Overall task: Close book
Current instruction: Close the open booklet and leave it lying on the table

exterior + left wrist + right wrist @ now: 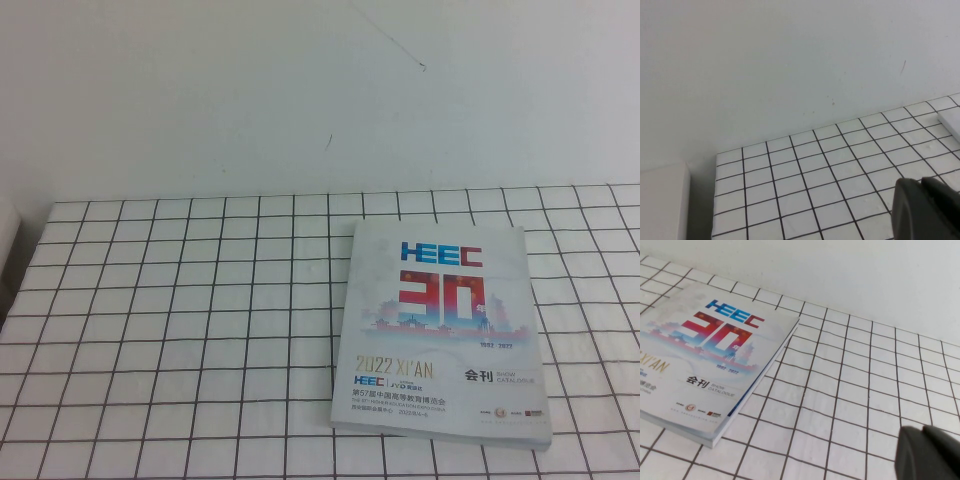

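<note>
Catalogue (440, 335) lies flat and cover up, apparently already shut, on the gridded bench (150, 300), long axis pointing away from the robot. It is near the right gripper (927, 455) and well apart from the left gripper (925, 210). Whether either gripper is spread or pressed together cannot be told.

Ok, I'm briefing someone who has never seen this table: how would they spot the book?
On the white table with the black grid, look right of centre, near the back edge: the book lies flat and closed. The left gripper and right gripper show only as dark shapes in their own wrist views, clear of it. Its pale cover bears HEEC and a big red-blue 30.
</note>
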### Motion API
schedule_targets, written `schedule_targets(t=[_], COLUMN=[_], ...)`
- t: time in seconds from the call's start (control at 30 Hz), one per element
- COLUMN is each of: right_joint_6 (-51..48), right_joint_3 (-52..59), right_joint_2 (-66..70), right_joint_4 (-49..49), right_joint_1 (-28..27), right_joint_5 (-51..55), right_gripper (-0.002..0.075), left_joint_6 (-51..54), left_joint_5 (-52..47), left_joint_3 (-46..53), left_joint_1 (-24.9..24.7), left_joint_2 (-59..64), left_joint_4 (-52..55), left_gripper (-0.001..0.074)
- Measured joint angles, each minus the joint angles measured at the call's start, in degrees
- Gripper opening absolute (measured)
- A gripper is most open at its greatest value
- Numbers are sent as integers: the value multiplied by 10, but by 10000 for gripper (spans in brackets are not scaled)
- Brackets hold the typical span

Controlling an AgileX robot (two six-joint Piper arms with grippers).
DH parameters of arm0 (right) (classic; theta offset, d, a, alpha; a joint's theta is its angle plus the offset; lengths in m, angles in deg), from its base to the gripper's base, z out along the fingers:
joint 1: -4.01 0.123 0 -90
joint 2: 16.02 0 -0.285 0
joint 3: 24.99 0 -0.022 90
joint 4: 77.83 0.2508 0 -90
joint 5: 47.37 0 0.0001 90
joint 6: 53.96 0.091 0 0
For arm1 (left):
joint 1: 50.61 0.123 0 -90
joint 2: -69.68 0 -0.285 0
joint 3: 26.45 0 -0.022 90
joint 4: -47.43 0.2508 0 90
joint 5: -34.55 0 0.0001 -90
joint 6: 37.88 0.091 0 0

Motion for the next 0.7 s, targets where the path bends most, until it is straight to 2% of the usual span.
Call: schedule_targets(t=[0.17, 0.33, 0.53, 0.7], right_joint_6=[0, 0, 0, 0], right_joint_3=[0, 0, 0, 0], right_joint_2=[0, 0, 0, 0], right_joint_4=[0, 0, 0, 2], right_joint_1=[0, 0, 0, 0], right_joint_5=[-1, -1, -1, -2], right_gripper=[-3, -3, -3, -3], left_joint_6=[0, 0, 0, -20], left_joint_5=[35, 46, -34, -110], left_joint_3=[22, 91, 144, 143], left_joint_1=[-9, 23, 48, 52], left_joint_2=[-10, -67, -156, -162], left_joint_4=[1, 2, -12, -16], left_gripper=[-4, -4, -4, -4])
